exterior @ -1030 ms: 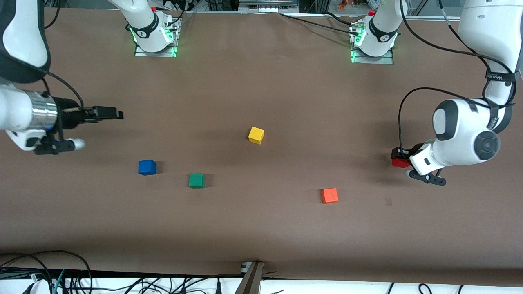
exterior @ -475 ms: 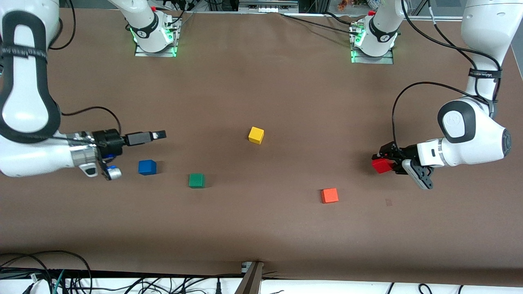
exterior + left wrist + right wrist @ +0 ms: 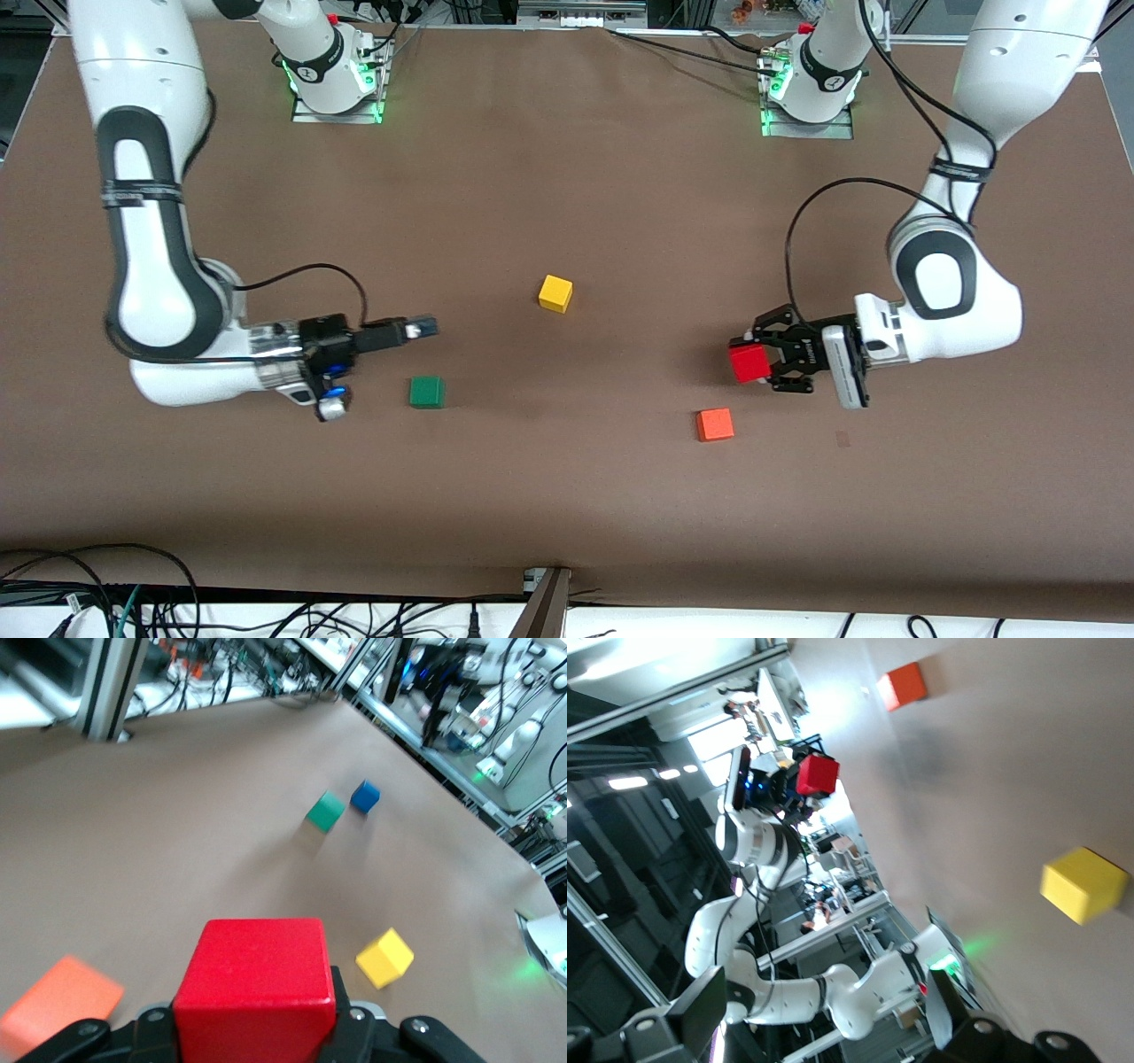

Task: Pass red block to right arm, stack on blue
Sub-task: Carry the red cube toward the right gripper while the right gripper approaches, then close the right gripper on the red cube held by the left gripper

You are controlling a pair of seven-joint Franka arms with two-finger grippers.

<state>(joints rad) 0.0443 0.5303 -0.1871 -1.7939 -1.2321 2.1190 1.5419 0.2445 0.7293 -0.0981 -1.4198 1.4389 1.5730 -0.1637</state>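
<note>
The red block (image 3: 747, 362) hangs above the table, with my left gripper (image 3: 755, 361) shut on it, over bare cloth beside the orange cube. In the left wrist view the red block (image 3: 256, 979) fills the space between the black fingers (image 3: 354, 1024). The blue cube (image 3: 364, 796) lies beside the green cube (image 3: 326, 811); in the front view my right arm's wrist hides it. My right gripper (image 3: 423, 327) stands open and level over the table next to the green cube (image 3: 426, 392). Its fingers (image 3: 702, 1005) are wide apart with nothing between them, and the red block (image 3: 818, 775) shows far off.
A yellow cube (image 3: 555, 292) sits mid-table between the two grippers. An orange cube (image 3: 714, 424) lies nearer the front camera than the held block. The arm bases (image 3: 335, 84) stand along the table's back edge. Cables run along the front edge.
Both arms have swung toward the table's middle. The left gripper carried the red block toward the right arm's end. The right wrist now covers the blue cube in the front view.
</note>
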